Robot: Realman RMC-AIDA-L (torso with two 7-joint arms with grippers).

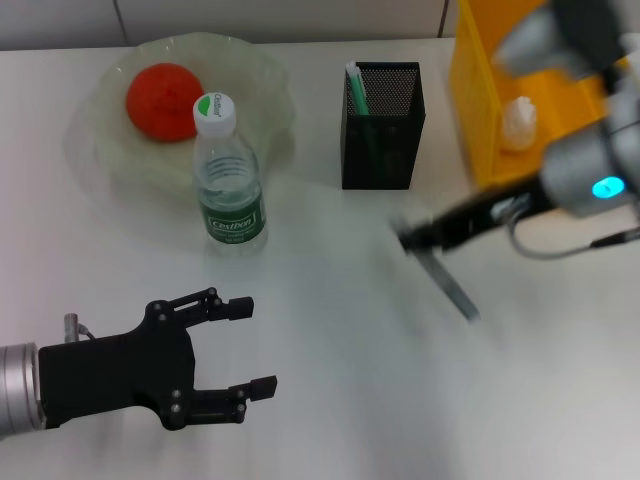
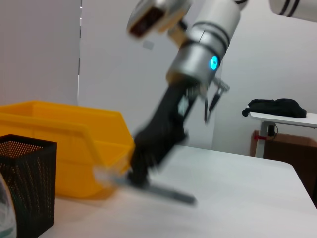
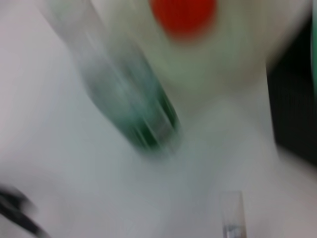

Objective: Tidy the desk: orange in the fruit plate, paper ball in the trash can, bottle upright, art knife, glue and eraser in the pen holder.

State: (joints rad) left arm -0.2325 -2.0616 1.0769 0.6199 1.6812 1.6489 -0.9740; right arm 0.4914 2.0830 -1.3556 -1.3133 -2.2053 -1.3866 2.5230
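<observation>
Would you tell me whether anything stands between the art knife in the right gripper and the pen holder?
Nothing visible does: the art knife, held by the right gripper, hangs over bare table just before the pen holder.

Head camera looks down on the desk (image 1: 330,400); the right wrist camera faces the bottle (image 1: 229,178), the left one the right arm.

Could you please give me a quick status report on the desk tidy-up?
Left gripper open, idle near the front edge. Right gripper shut on art knife, above the table. Pen holder behind it, path unobstructed.

Clear glossy plastic bottle (image 1: 229,170), black metal mesh pen holder (image 1: 383,125), matt white desk (image 1: 330,380).
</observation>
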